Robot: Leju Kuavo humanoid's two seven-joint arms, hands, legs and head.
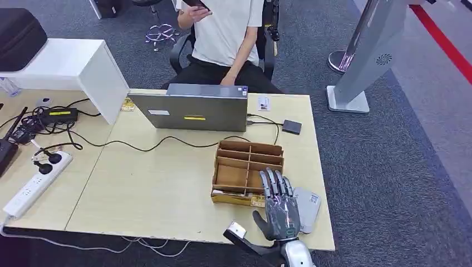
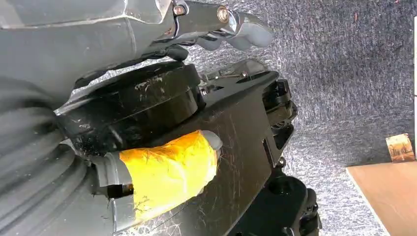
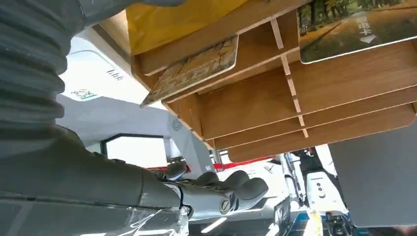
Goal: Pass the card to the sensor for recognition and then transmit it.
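Observation:
A wooden divided box (image 1: 248, 165) stands on the table's right half. In the right wrist view, cards with printed pictures lean in its compartments, one (image 3: 193, 70) close to the hand and one (image 3: 357, 25) farther off. My right hand (image 1: 280, 207) hovers with fingers stretched out flat over the box's near right corner, and its fingers (image 3: 221, 189) hold nothing. A pale grey flat sensor device (image 1: 309, 207) lies just right of that hand. My left hand (image 2: 231, 29) hangs by my body over the carpet and holds nothing.
A grey laptop (image 1: 192, 108) sits behind the box, cabled to a small black device (image 1: 291, 126). A loose card (image 1: 264, 103) lies at the far edge. A person (image 1: 222, 33) sits behind the table. A power strip (image 1: 33, 186) and cables lie at the left.

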